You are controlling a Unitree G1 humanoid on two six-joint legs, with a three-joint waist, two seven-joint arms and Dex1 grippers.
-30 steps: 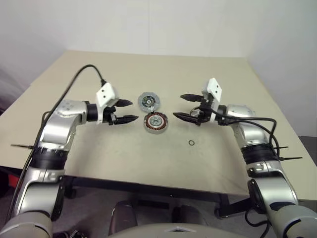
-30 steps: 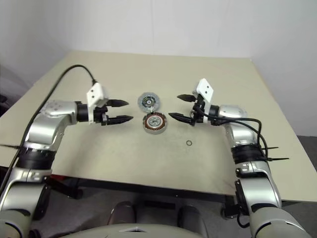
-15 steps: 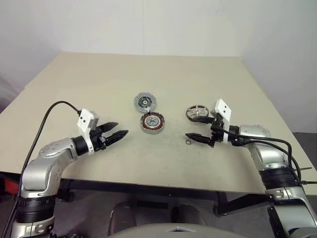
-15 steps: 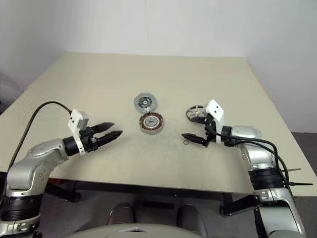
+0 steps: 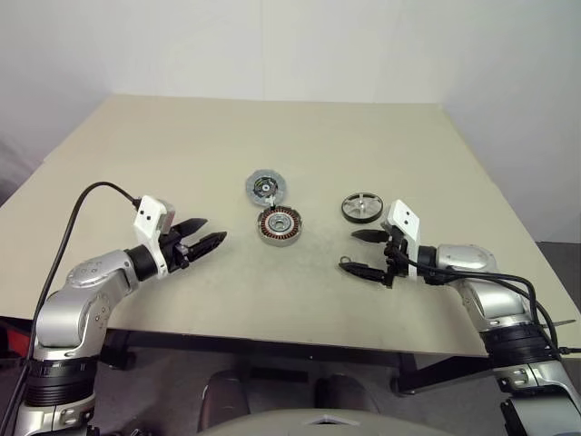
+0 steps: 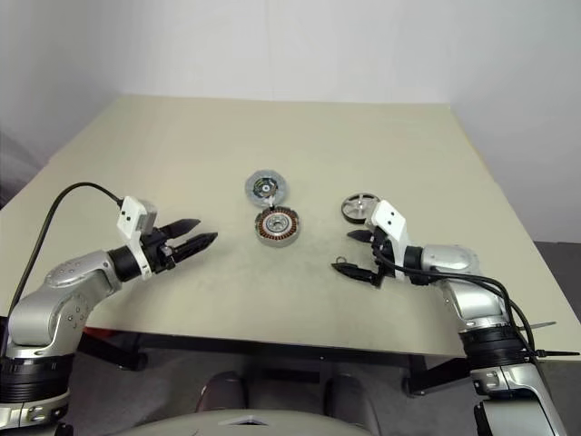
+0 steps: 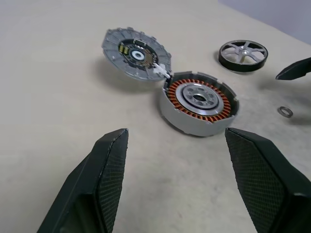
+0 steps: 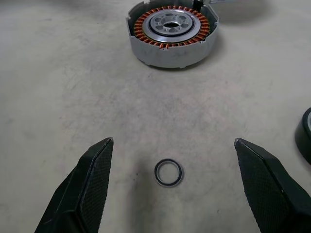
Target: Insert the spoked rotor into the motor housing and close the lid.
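The motor housing (image 5: pixel 280 225), a short round silver metal cup with a ring of copper-coloured windings around a pale metal hub, sits upright near the middle of the beige table (image 5: pixel 272 136). It is open, with only the hub inside the windings.

The lid (image 5: pixel 265 186), a flat round grey metal disc with notched rim segments and a dark centre, lies on the far side of the housing. In the left wrist view it leans at a tilt, and a small white tab on its near edge meets the housing's rim (whether the two are actually joined there is hard to say).

The spoked rotor (image 5: pixel 363 207), a small silver wheel with a dark rim and thin spokes, lies flat on the table to the right of the housing and well apart from it.

A tiny thin dark loose ring (image 8: pixel 168 172) rests on the table on the near right side of the housing, between the housing and the right gripper.

The right gripper (image 5: pixel 365 251) hovers low over the table to the right of the housing and nearer the table's front edge than the rotor; its two black fingers (image 8: pixel 92 179) are spread wide and empty, with the loose ring lying below the gap between them.

The left gripper (image 5: pixel 206 238) hangs to the left of the housing, pointing toward it, its fingers (image 7: pixel 104 170) spread apart and holding nothing.
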